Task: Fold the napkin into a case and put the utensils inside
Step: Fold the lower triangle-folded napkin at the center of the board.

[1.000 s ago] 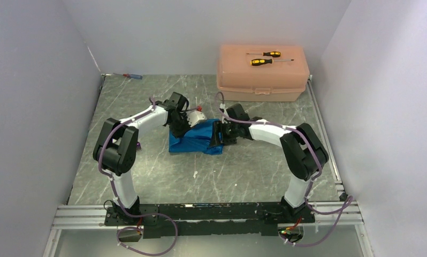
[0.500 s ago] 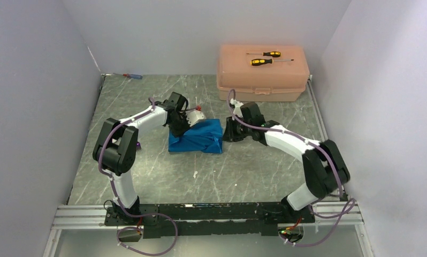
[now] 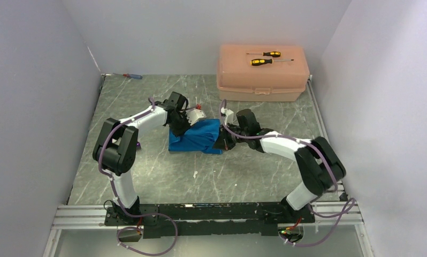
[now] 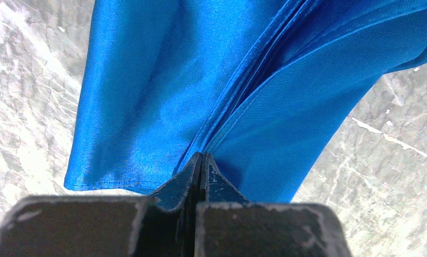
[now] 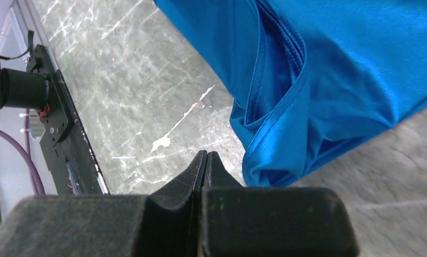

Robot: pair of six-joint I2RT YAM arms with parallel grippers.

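The limp, slippery napkin (image 3: 198, 137) is gripped at its folds by the left pincer (image 4: 201, 159); the right pincer (image 5: 206, 156) is clenched empty beside the hem, judged the likeliest hold.

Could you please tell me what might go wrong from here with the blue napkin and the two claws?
1. The left claw is shut on a fold of several layers of the bright blue soft cloth napkin; a pull could drag the whole bundle and spoil the fold.
2. The right claw is shut on nothing, just beside the napkin's loose corner; any lift now would probably be one-sided, and that corner may sag open.
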